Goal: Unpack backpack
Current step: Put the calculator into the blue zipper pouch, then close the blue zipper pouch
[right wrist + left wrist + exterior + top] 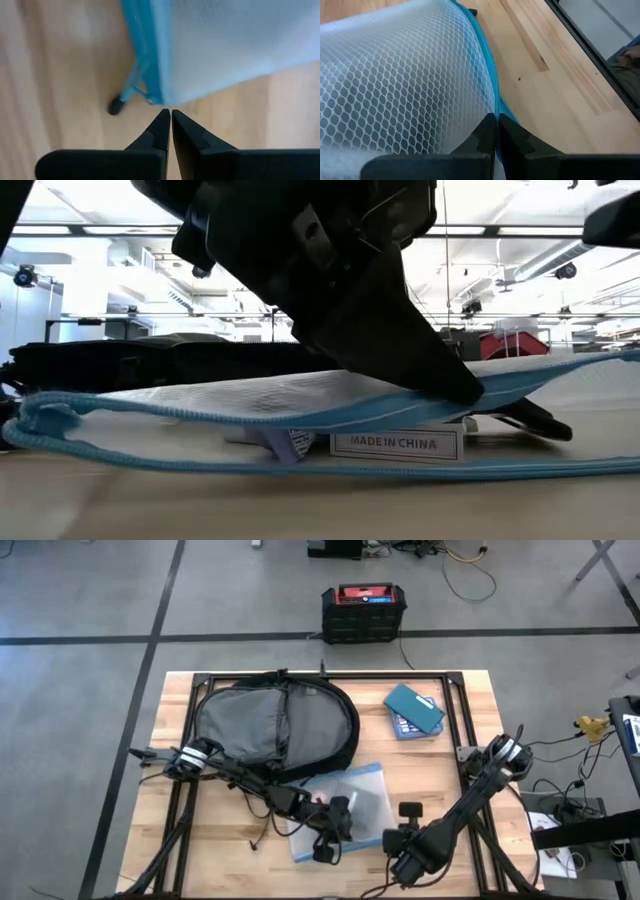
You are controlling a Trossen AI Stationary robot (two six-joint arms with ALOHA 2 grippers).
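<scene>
Backpack lies clear of pinched mesh pouch.

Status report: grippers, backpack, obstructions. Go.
Left gripper shut on mesh pouch edge. Right gripper shut, empty, at pouch corner. Backpack flat behind pouch. Teal box sits clear.
</scene>
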